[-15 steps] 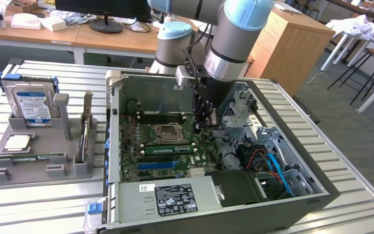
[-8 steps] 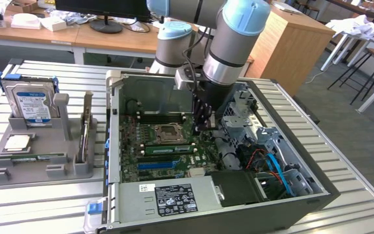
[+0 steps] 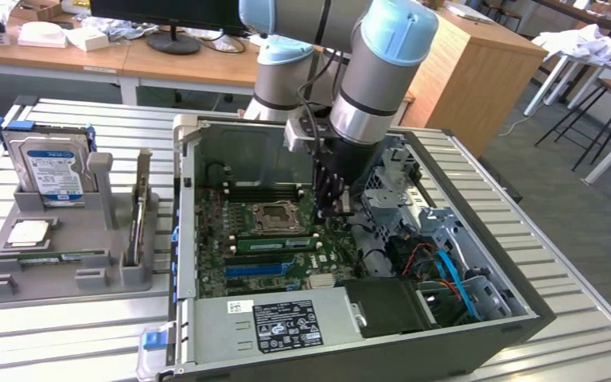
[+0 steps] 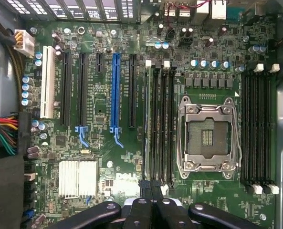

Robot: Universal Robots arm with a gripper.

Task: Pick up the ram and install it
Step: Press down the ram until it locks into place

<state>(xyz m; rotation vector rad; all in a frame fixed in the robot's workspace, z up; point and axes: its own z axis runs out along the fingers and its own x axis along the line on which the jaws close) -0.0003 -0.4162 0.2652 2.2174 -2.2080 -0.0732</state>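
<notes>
Seen from outside, the pincer (image 3: 334, 208) is hanging shut and empty inside the computer case (image 3: 454, 350), close above the ram (image 3: 274, 243) sitting in its slot beside the CPU socket (image 3: 274, 215), and from the wrist it is hovering at the memory slots' (image 4: 160, 124) end, likely for pressing.

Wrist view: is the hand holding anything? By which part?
Seemingly nothing: the hand is shut over the ram stick, which sits seated on the motherboard.

Open black metal PC case (image 3: 476, 341) on slatted silver table (image 3: 61, 338). Green mobo (image 4: 131, 157) w/ empty silver CPU socket (image 4: 207, 137), long blue PCIe slot (image 4: 115, 90). Grey plastic fixture (image 3: 9, 270) at exterior view's left holds blue-labelled HDD (image 3: 53, 171) upright.
</notes>
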